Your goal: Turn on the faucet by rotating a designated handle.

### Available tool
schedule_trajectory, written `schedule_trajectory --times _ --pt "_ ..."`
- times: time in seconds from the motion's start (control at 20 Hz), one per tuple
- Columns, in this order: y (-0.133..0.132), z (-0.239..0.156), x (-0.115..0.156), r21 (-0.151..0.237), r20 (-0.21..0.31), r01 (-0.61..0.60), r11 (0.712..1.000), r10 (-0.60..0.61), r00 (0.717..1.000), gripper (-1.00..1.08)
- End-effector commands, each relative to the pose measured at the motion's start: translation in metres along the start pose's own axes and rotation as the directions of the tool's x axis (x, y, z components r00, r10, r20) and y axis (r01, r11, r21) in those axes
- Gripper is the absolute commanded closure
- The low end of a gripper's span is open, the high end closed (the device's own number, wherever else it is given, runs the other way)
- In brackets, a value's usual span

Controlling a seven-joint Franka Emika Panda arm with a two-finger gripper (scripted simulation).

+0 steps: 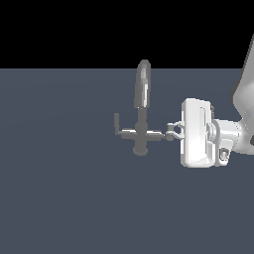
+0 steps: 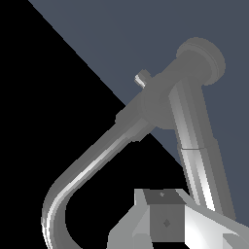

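Note:
The faucet (image 1: 142, 124) is a small grey tap with a tall arched spout (image 1: 143, 84) on a round base. A thin lever sticks out on each side. The lever on the exterior view's left ends in a straight upright tip (image 1: 117, 121). The handle (image 1: 156, 133) is the lever on the exterior view's right, and its outer end meets my gripper (image 1: 172, 131). My fingers look shut together, touching the handle's end with nothing clamped between them. In the wrist view the handle (image 2: 195, 160) runs from the base (image 2: 200, 54) down to my gripper (image 2: 185, 224), beside the spout (image 2: 87, 170).
A flat dark blue-grey floor (image 1: 59, 198) surrounds the faucet. My white arm (image 1: 243, 114) comes in from the exterior view's right.

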State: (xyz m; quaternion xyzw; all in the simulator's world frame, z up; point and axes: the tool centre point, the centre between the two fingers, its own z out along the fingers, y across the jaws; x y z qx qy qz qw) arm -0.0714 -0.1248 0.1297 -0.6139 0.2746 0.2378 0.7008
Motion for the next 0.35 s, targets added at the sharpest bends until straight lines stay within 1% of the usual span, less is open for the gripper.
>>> schedule_trajectory --times 0.0,0.25,0.3 --pt "0.027 -0.002 0.008 0.003 -0.005 -0.026 1.000 0.026 1.000 1.08" --pt "0.058 -0.005 0.016 0.006 -0.002 -0.039 0.999 0.039 0.999 1.08" --pt "0.058 -0.005 0.016 0.006 -0.002 -0.039 0.999 0.039 0.999 1.08"
